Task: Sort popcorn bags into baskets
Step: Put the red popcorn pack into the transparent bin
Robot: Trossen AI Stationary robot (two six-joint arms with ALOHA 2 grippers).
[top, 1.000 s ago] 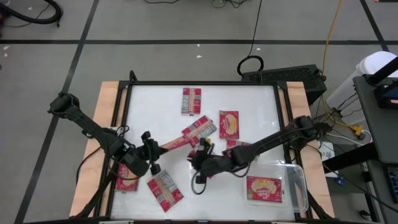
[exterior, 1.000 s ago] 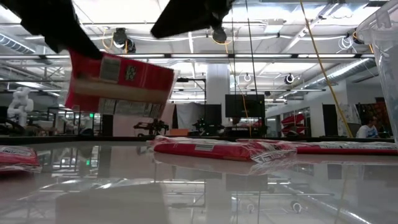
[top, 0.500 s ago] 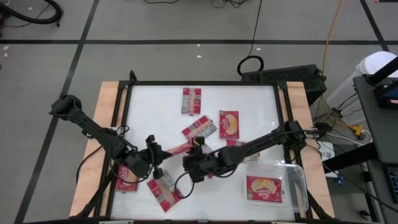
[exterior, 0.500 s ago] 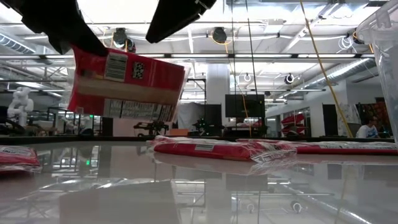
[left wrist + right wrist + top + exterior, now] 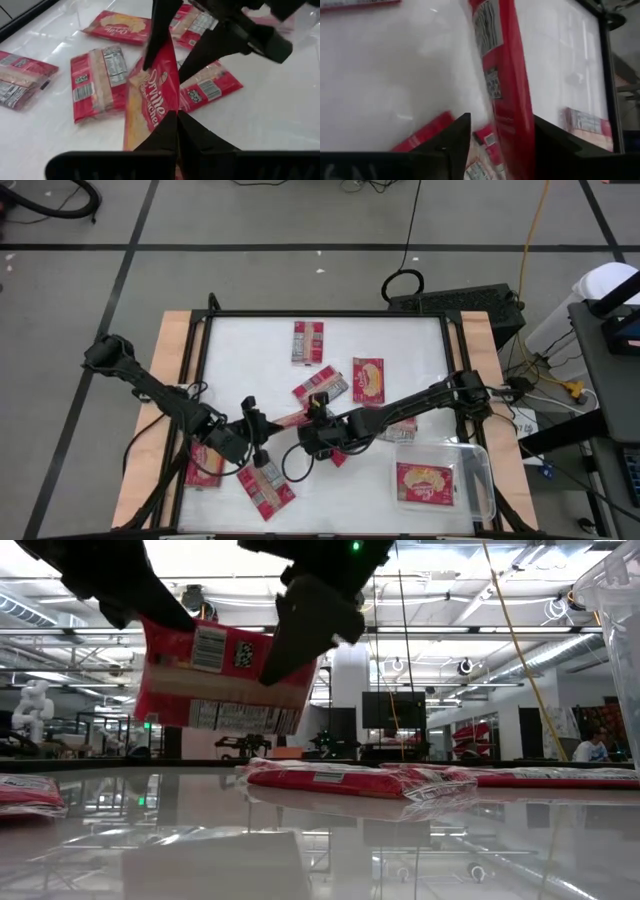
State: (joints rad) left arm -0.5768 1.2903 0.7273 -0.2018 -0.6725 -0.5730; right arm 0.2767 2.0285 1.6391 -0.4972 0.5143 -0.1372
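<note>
My left gripper is shut on a red popcorn bag held in the air over the table's near middle. The bag's face with the cream picture shows in the left wrist view, and its printed face shows in the low view. My right gripper is open, with its fingers standing on either side of the bag's free end. A clear bin at the near right holds one bag. Several more bags lie flat on the table. My left gripper pinches the bag's end nearest the table's left between its two fingers. The fingers come level from the table's left, along the bag. The bag is lifted clear, on edge, sticking out toward my right gripper. I cannot tell whether my right gripper's fingers touch the bag.
Loose bags lie at the far middle, the middle, the near left and near my left gripper. Another lies under my right arm. A black frame rims the white table.
My left gripper has carried the bag a little toward the table's right, clear of the table. My right gripper has moved toward the table's left and come up to the bag's free end, so that its open fingers now stand on either side of it.
</note>
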